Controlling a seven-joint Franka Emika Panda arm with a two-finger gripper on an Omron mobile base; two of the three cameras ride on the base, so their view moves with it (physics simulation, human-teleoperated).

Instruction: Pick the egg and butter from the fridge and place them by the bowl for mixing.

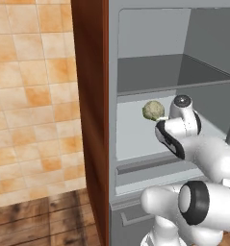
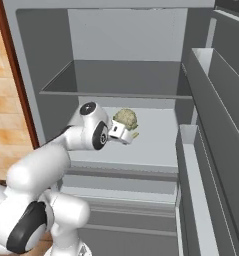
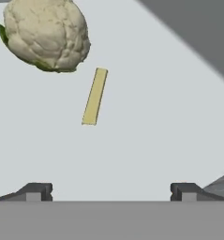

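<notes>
The fridge (image 2: 141, 75) stands open, its pale grey interior exposed with flat shelves and, to the right in the right base view, door racks (image 2: 211, 150); a reddish-brown wooden panel (image 1: 90, 120) borders the fridge on the left, with an orange tiled wall (image 1: 30, 96) and wood floor (image 1: 39, 221) beyond it. The arm reaches into the middle compartment, above the shelf (image 2: 156, 140); the gripper (image 3: 111, 191) hangs over that shelf with its jaws spread to their full width and nothing between them — both fingertips (image 3: 36, 191) show well apart at the bottom of the hand view, with bare shelf surface between. The butter (image 3: 94, 96) lies flat on the shelf, a slender pale-yellow stick, slightly tilted in the hand view, ahead of the gripper and roughly between the lines of the two fingers; it is apart from the gripper, not touched. Just beyond the butter sits a cauliflower (image 3: 45, 35) — a lumpy greenish-white head with green leaves at its underside; butter and cauliflower are near one another but not touching. In the base views the cauliflower (image 1: 153, 110) sits just past the wrist; the upper shelf (image 2: 116, 80) carries nothing visible.
</notes>
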